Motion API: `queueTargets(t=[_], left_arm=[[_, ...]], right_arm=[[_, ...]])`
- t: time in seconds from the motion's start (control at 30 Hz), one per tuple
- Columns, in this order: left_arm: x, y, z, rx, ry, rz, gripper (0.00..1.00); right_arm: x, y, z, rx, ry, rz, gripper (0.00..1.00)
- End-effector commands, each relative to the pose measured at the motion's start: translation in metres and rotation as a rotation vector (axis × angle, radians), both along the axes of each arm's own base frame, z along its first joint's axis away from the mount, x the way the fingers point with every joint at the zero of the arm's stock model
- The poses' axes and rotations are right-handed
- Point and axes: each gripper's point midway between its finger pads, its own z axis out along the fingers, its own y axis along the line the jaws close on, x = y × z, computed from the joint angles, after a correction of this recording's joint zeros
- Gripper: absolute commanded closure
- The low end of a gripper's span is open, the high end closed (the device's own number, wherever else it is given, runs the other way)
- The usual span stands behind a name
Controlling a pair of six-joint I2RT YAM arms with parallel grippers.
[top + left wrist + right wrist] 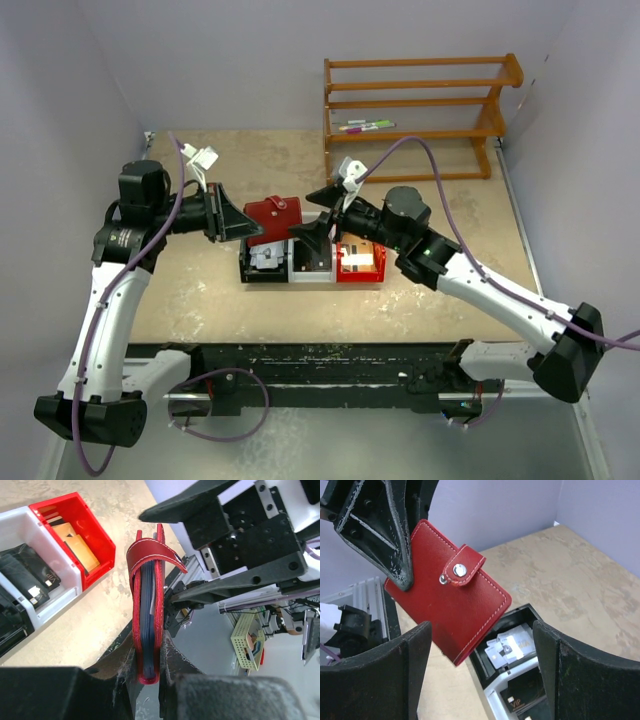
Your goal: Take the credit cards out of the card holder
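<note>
The card holder [274, 215] is a red leather folder, folded shut with its strap lying unsnapped over the edge. My left gripper [248, 225] is shut on its spine end [147, 670] and holds it in the air above the bins. Blue-grey sleeves [146, 605] show edge-on between the covers; any cards inside are hidden. My right gripper [480, 665] is open and empty, its fingers [405, 670] spread just in front of the holder [455, 610] without touching it. Tan credit cards [75, 545] lie in the red bin.
Three small bins stand in a row under the grippers: black [262, 265] with silver cards [512, 645], white [310, 265] with black cards [530, 695], red [361, 262]. A wooden rack [420, 110] with markers [365, 126] stands at the back right.
</note>
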Motion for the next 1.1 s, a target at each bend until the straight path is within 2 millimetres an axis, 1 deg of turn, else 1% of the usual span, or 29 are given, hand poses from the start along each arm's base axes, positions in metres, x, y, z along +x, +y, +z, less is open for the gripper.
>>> queueTargets(t=[0.0,0.17,0.3,0.4,0.57,0.67,0.8,0.87,0.93,1.07], left_arm=[[-0.010,-0.008,0.034,-0.076,-0.096,-0.092,1.00],[-0.024,-0.011,0.043,-0.116,-0.116,-0.165,1.00],[-0.040,-0.012,0.052,-0.144,-0.147,-0.235,1.00],[-0.045,-0.013,0.053,-0.152,-0.152,-0.258,1.00],[-0.052,-0.013,0.058,-0.165,-0.158,-0.286,1.00],[-0.057,-0.013,0.061,-0.173,-0.161,-0.298,1.00],[-0.062,-0.013,0.063,-0.179,-0.161,-0.310,1.00],[-0.063,-0.013,0.064,-0.180,-0.163,-0.311,1.00],[-0.063,-0.013,0.064,-0.181,-0.159,-0.311,1.00],[-0.064,-0.013,0.062,-0.181,-0.155,-0.312,1.00]], right_arm=[[-0.001,0.019,0.045,0.082,-0.170,0.091,0.17],[0.013,0.026,0.053,0.081,-0.209,0.061,0.19],[0.004,0.028,0.068,0.116,-0.253,0.117,0.20],[-0.008,0.026,0.081,0.157,-0.279,0.188,0.21],[-0.021,0.027,0.090,0.193,-0.284,0.318,0.33],[-0.022,0.027,0.094,0.218,-0.280,0.351,0.39],[-0.022,0.031,0.103,0.246,-0.277,0.379,0.45],[-0.021,0.034,0.106,0.257,-0.272,0.396,0.53],[-0.018,0.037,0.109,0.276,-0.259,0.397,0.58],[-0.016,0.039,0.118,0.324,-0.243,0.400,0.62]])
